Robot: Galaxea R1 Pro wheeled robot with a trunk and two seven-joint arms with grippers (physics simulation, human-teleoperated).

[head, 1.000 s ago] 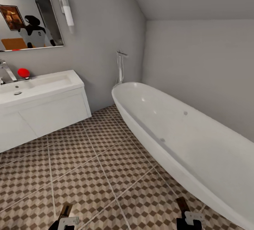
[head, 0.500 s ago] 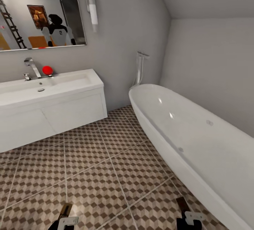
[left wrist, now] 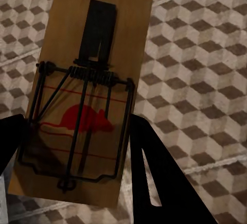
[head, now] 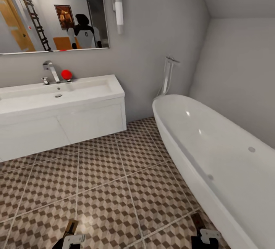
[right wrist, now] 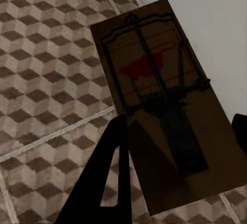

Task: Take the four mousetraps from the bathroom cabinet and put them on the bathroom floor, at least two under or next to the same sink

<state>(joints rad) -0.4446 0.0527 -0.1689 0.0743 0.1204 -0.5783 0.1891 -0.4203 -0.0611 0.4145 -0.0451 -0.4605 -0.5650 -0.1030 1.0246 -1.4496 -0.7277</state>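
My left gripper (left wrist: 77, 131) is shut on a tan mousetrap (left wrist: 87, 80) with dark wire and a red mouse mark, held above the cube-patterned bathroom floor (left wrist: 195, 80). A second mousetrap (right wrist: 154, 80) sits in my right gripper (right wrist: 177, 131), which is shut on it beside the bathtub's white side. In the head view both grippers, left (head: 70, 239) and right (head: 204, 237), sit at the bottom edge over the bathroom floor (head: 107, 180). The white wall-hung bathroom sink (head: 76, 92) with its chrome tap (head: 51, 71) is ahead to the left. The cabinet is in view under the sink.
A long white oval bathtub (head: 214, 153) runs along the right wall, with a chrome filler (head: 168, 73) at its far end. A red ball-like object (head: 66, 74) sits on the sink by the tap. A mirror (head: 53, 12) hangs above it.
The head view has swung to the left, so the sink and mirror show more fully and the bathtub sits further right. Both grippers keep their places and their mousetraps.
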